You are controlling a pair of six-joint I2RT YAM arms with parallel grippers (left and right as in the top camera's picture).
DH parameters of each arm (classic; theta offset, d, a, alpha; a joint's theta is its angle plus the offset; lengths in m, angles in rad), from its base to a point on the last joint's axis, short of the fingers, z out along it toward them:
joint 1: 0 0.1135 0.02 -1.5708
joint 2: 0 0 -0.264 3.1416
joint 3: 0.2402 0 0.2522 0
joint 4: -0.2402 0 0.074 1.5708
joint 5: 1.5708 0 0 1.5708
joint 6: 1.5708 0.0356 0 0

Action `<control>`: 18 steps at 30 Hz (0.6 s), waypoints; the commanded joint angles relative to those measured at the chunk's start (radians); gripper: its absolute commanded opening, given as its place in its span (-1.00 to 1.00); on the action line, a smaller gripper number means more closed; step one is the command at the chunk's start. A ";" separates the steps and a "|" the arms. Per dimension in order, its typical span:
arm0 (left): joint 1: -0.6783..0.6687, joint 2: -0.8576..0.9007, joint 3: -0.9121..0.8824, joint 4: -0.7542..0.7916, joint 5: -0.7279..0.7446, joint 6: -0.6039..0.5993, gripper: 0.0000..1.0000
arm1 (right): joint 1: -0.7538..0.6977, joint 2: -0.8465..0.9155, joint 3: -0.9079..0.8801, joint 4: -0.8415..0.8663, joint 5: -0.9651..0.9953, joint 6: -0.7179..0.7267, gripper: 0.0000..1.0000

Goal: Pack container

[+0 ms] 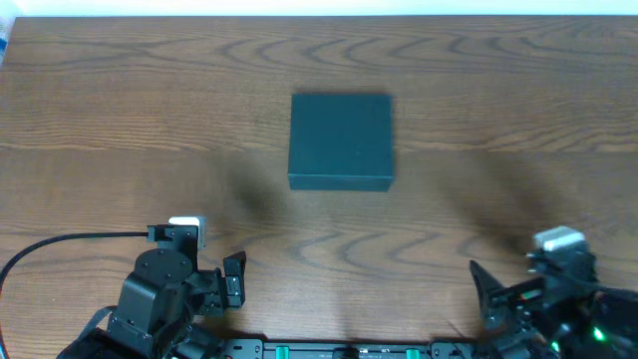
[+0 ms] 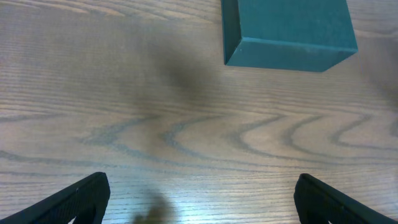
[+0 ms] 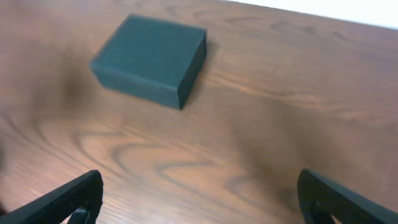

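1 dark green-black matte square container (image 1: 341, 141) lies closed at mid-table on the brown wooden table (image 1: 120, 120), on the far side of both arms. The left gripper (image 2: 202, 204) and right gripper (image 3: 199, 200) hover at the near edge, fingers spread and empty. The left appears slightly nearer. The hinge side cannot be made out, and no goods to pack are in view.

The overhead camera looks down at a slant on the whole table (image 1: 120, 130). The left wrist camera sits low at 7 o'clock facing 1 o'clock, and the right sits at 5 o'clock facing 11. All three views share the box (image 1: 341, 140).
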 commanded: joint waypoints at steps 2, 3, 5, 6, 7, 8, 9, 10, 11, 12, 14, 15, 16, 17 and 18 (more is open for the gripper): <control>-0.006 -0.005 -0.005 -0.004 -0.017 -0.015 0.91 | -0.087 -0.048 -0.120 0.011 -0.198 -0.268 0.98; -0.006 -0.005 -0.005 -0.004 -0.017 -0.015 0.91 | -0.102 -0.066 -0.154 0.024 -0.184 -0.222 0.98; -0.006 -0.005 -0.005 -0.004 -0.016 -0.015 0.92 | -0.123 -0.091 -0.208 0.065 -0.134 -0.106 0.99; -0.006 -0.005 -0.005 -0.004 -0.017 -0.015 0.91 | -0.132 -0.103 -0.234 0.087 -0.098 -0.037 0.98; -0.006 -0.005 -0.005 -0.004 -0.017 -0.015 0.92 | -0.140 -0.117 -0.266 0.106 -0.054 0.036 0.99; -0.006 -0.005 -0.005 -0.004 -0.017 -0.015 0.91 | -0.144 -0.129 -0.296 0.123 -0.028 0.075 0.98; -0.006 -0.005 -0.005 -0.004 -0.016 -0.015 0.91 | -0.146 -0.136 -0.318 0.135 -0.024 0.078 0.98; -0.006 -0.005 -0.005 -0.004 -0.017 -0.015 0.91 | -0.145 -0.142 -0.341 0.141 -0.024 0.077 0.98; -0.006 -0.005 -0.005 -0.004 -0.017 -0.015 0.91 | -0.145 -0.145 -0.360 0.139 -0.022 0.069 0.98; -0.006 -0.005 -0.005 -0.004 -0.016 -0.015 0.92 | -0.145 -0.146 -0.375 0.133 -0.019 0.052 0.98; -0.006 -0.005 -0.005 -0.004 -0.017 -0.015 0.91 | -0.145 -0.146 -0.407 0.121 -0.018 0.014 0.98; -0.006 -0.005 -0.005 -0.004 -0.016 -0.015 0.91 | -0.145 -0.146 -0.418 0.125 -0.017 0.005 0.98; -0.006 -0.005 -0.005 -0.004 -0.016 -0.015 0.91 | -0.146 -0.146 -0.429 0.128 -0.016 0.000 0.99; -0.006 -0.005 -0.005 -0.004 -0.016 -0.015 0.91 | -0.145 -0.146 -0.438 0.130 -0.013 -0.002 0.99; -0.006 -0.005 -0.005 -0.004 -0.017 -0.015 0.92 | -0.146 -0.146 -0.449 0.134 -0.013 -0.002 0.98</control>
